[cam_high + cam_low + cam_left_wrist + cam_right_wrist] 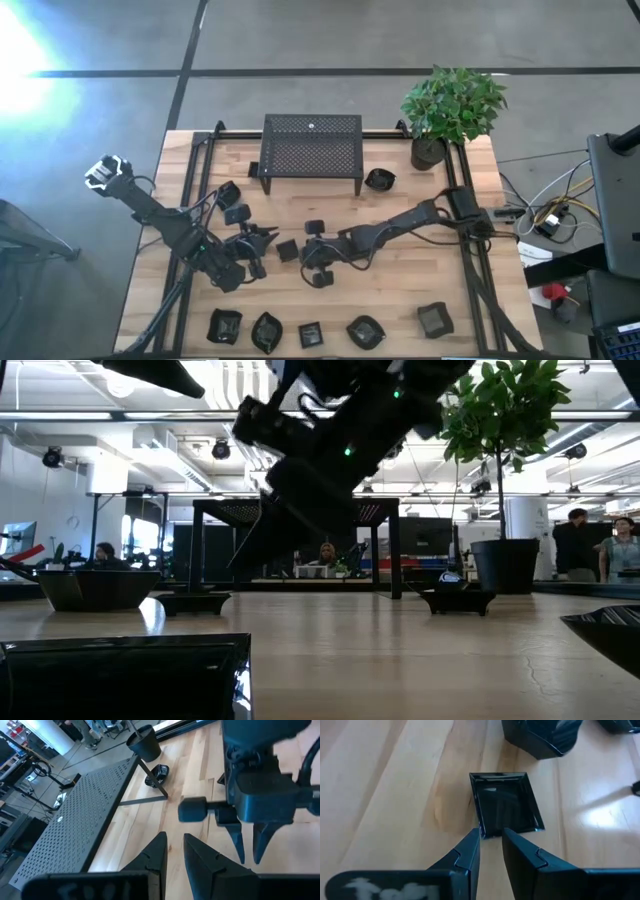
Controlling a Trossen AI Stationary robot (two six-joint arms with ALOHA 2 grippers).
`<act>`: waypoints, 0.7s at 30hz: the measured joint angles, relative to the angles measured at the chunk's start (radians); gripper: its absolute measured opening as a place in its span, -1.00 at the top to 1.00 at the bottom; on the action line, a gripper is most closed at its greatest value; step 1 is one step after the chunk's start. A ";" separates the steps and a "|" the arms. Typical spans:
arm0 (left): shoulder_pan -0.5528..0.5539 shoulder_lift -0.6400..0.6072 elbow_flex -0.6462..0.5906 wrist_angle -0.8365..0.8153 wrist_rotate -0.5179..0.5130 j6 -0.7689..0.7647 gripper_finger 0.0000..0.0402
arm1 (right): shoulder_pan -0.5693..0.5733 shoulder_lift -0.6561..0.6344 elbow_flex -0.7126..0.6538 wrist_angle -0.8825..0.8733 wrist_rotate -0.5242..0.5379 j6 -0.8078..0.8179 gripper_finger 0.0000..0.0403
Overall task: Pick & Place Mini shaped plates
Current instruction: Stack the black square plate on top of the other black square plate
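Square plate (506, 805) just beyond right gripper's fingers (465, 852), another dish (540, 737) behind.

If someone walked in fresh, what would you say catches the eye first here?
Probably the two dark arms meeting mid-table, the right gripper poised at the edge of a small square plate. Next, the leafy plant at the far right corner beside the black mesh stand, and the row of mini plates along the near edge.

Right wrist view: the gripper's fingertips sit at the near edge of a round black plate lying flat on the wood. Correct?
Not quite: in the right wrist view the plate is square, not round. The right gripper does sit at its near edge, and it lies flat on the wooden table.
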 joint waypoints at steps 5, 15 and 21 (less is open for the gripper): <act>0.000 0.000 0.000 0.000 0.000 0.000 0.70 | -0.017 0.033 0.000 0.049 -0.036 -0.015 0.59; 0.000 0.000 0.000 0.000 0.000 0.000 0.70 | -0.024 0.041 0.013 0.066 -0.055 -0.087 0.61; 0.000 0.000 0.000 0.000 0.000 0.000 0.70 | -0.030 0.078 0.014 0.124 -0.056 -0.111 0.58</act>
